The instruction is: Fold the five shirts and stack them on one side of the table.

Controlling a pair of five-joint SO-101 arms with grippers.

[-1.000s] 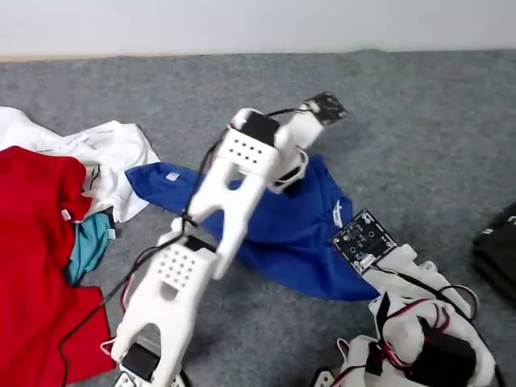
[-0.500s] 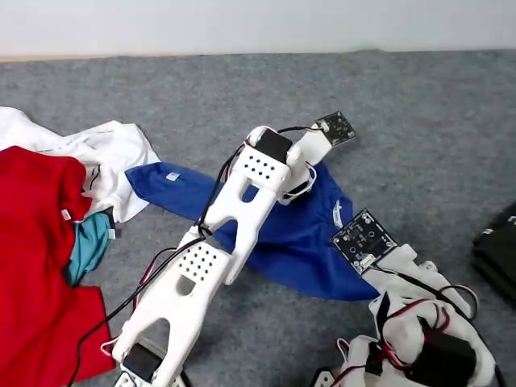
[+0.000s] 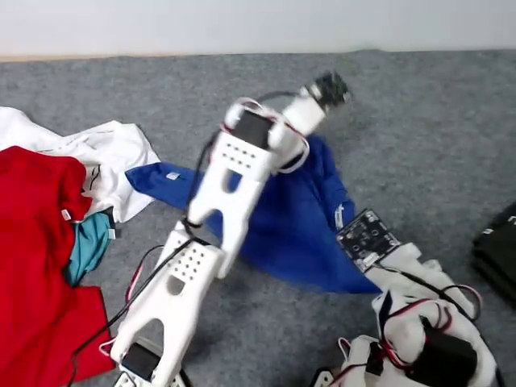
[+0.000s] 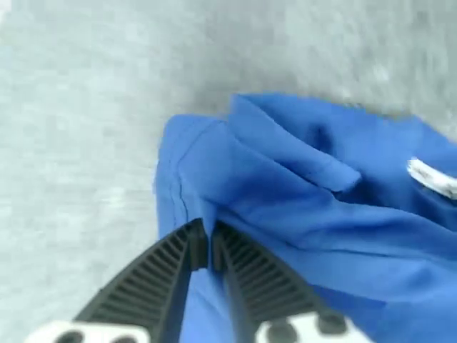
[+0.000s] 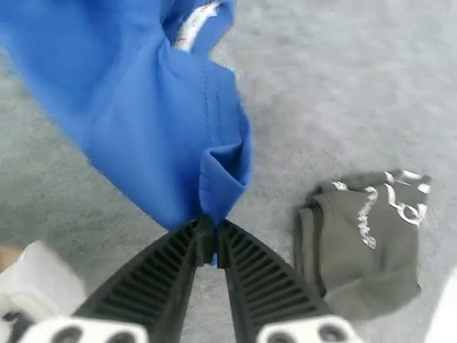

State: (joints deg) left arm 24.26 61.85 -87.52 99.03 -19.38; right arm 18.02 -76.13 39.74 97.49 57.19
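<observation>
A blue shirt (image 3: 298, 218) lies crumpled in the middle of the grey table. My left gripper (image 4: 207, 246) is shut on a fold of the blue shirt (image 4: 300, 186) near its far edge, and the left arm (image 3: 242, 161) stretches over it in the high view. My right gripper (image 5: 208, 246) is shut on the near corner of the blue shirt (image 5: 157, 107), lifted a little off the table. A folded dark grey shirt (image 5: 364, 236) lies beside it at the table's right edge (image 3: 498, 250). Red (image 3: 36, 242), white (image 3: 105, 153) and teal (image 3: 89, 242) shirts are heaped at the left.
The grey carpet-like table top (image 3: 419, 121) is bare at the back and to the right of the blue shirt. The right arm's base and cables (image 3: 419, 330) sit at the front right. A pale wall runs along the table's far edge.
The left arm swung right and down, then lifted back toward the far side, pulling the blue shirt's far edge with it. The shirt's shape shifted. The right arm stayed nearly still.
</observation>
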